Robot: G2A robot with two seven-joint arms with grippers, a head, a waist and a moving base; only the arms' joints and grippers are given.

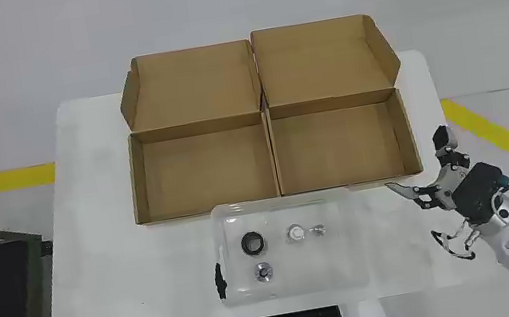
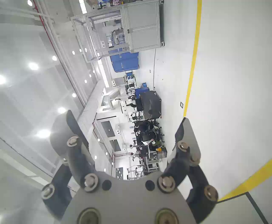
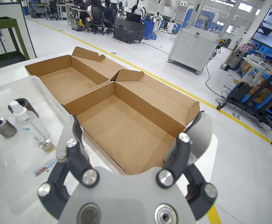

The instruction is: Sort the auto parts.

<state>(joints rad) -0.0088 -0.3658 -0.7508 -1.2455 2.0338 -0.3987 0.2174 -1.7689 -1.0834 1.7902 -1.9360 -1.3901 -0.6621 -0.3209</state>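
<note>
- Left gripper (image 2: 127, 118): jaws apart, nothing held. It faces the open hall, not the table.
- Clear tray (image 1: 342, 257), lower centre of the top view: it holds the auto parts. The black ring (image 1: 253, 244) lies left, with the small metal pieces (image 1: 296, 234) just right of it.
- Right gripper (image 1: 424, 216), lower right of the top view: jaws apart, nothing held, near the tray's right end.
- Judgement: the parts lie left of this gripper, so the right arm is nearer. The cardboard boxes (image 1: 339, 149) stand above the tray.
</note>
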